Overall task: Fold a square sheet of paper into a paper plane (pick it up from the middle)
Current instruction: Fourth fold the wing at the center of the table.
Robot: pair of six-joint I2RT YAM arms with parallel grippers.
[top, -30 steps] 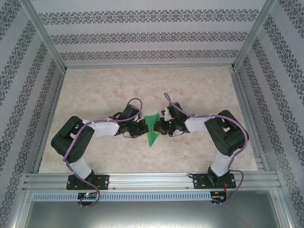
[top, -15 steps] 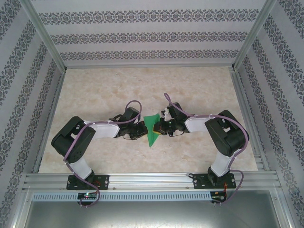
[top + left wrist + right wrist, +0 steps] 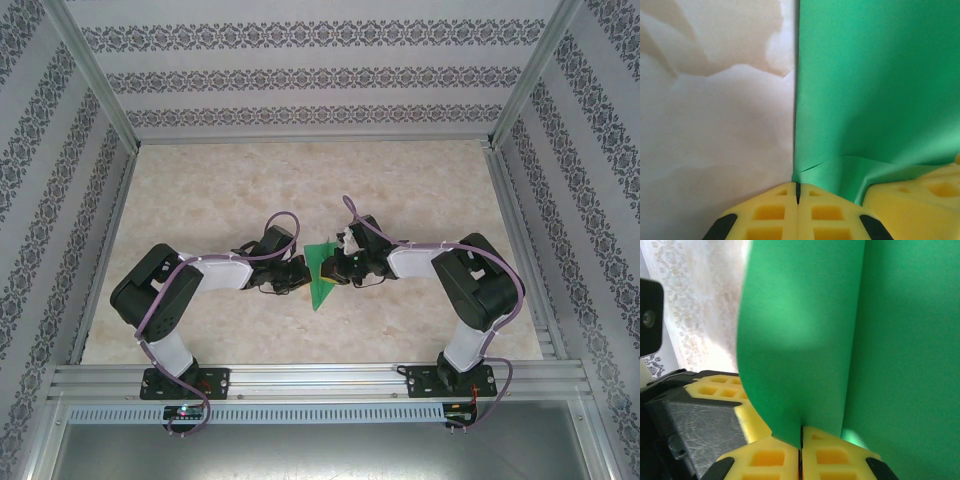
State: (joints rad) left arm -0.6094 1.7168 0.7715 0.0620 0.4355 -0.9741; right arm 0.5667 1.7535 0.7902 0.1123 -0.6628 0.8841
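Two grippers are pinching one green sheet of paper (image 3: pixel 320 272) from opposite sides at the middle of the table (image 3: pixel 430 190). In the top view its long axis is running from far to near, with the broad end facing the back wall and the narrow tip pointing toward the arm bases, leaning slightly left. It is showing as a tapering wedge of plain bright green, folded rather than square. In the left wrist view one straight edge is standing out against the marbled surface, and a small creased flap is curling just above the fingers. The left gripper (image 3: pixel 298 273) is squeezing together on that edge, its yellow fingers (image 3: pixel 767 212) pressing flat with only a thin seam between them. The right gripper (image 3: pixel 338 267) is likewise clamping the paper, with a green fold running into the seam between its own yellow fingers (image 3: pixel 832 457). Both sets of fingers are sitting just beside each other, each intruding into the other's wrist view. Purple cables (image 3: pixel 284 212) are looping over both wrists, and patterned walls (image 3: pixel 320 75) are enclosing the table on three sides.
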